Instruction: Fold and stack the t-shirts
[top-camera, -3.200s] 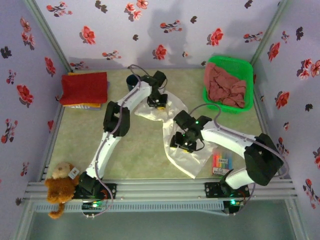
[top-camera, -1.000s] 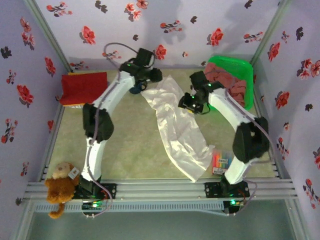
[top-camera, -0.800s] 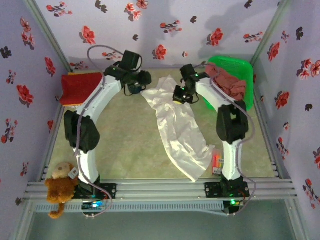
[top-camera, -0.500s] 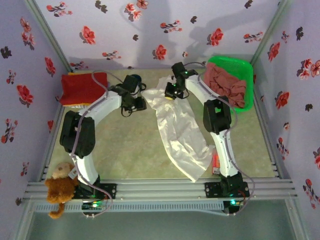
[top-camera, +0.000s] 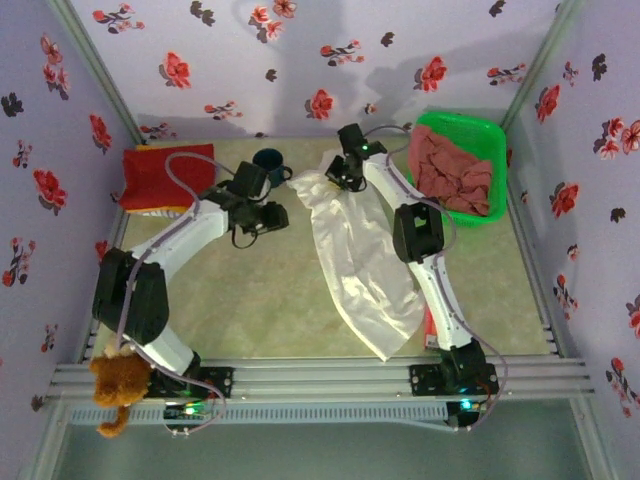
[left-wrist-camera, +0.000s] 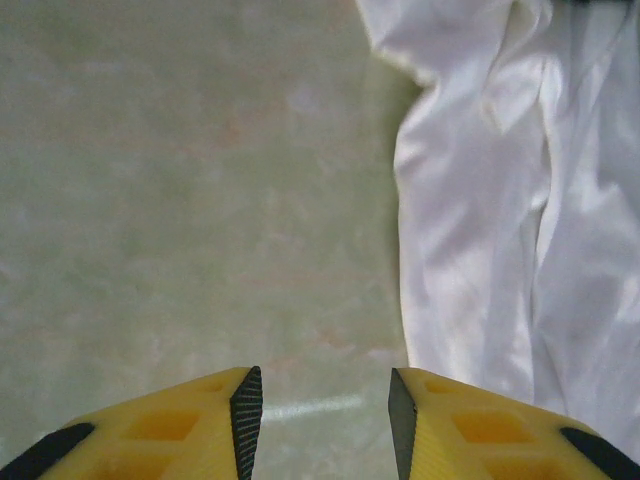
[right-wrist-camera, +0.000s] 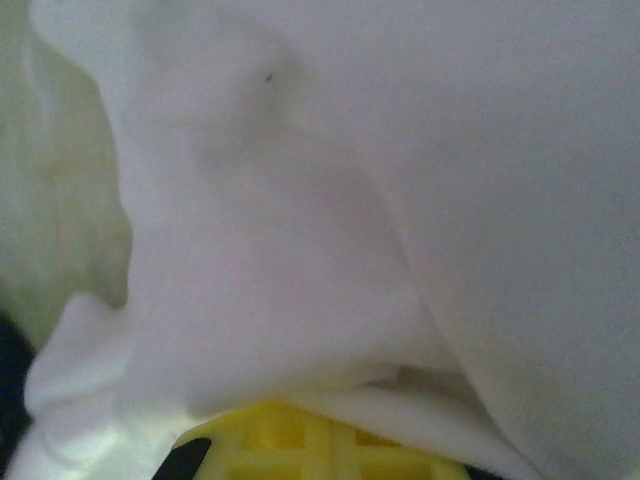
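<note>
With my right hand (top-camera: 345, 172) clamped, as far as the cloth-smothered wrist view lets me judge, on the far end of the white t-shirt (top-camera: 360, 260) strung along the surface (top-camera: 250, 300), I should bring my empty, parted left hand (left-wrist-camera: 320, 400) onto the edge just beside it, then spread gently.

The top external camera looks down from above the near edge at six o'clock, covering the whole pale green table (top-camera: 250, 300). The left wrist camera faces that table closely, with the long white cloth t-shirt (left-wrist-camera: 500, 200) at three o'clock. The right wrist camera nearly touches the same shirt.
</note>
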